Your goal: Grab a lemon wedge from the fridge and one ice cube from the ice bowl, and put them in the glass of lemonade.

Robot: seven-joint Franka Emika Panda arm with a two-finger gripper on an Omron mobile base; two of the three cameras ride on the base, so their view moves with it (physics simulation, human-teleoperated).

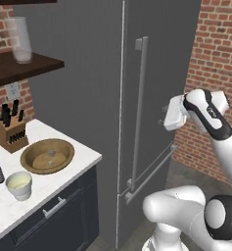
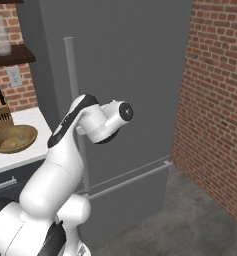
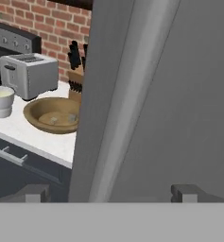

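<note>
The fridge (image 1: 88, 98) is shut, so the lemon wedge is hidden. Its long vertical handle (image 1: 140, 112) runs up the door. My gripper (image 1: 163, 117) hovers just right of that handle, open and empty. In the hand view the handle (image 3: 132, 104) rises between the two spread fingertips of the gripper (image 3: 111, 193), still a little ahead of them. The brown wooden ice bowl (image 1: 47, 156) sits on the white counter left of the fridge, with pale ice pieces in it. The whitish glass of lemonade (image 1: 19, 185) stands in front of the bowl.
A knife block (image 1: 10, 130) stands behind the bowl, and a toaster (image 3: 28, 74) is beside the glass. A dark shelf (image 1: 24, 66) with a tall clear glass hangs above the counter. A brick wall (image 2: 215, 100) closes the right side, with floor space before it.
</note>
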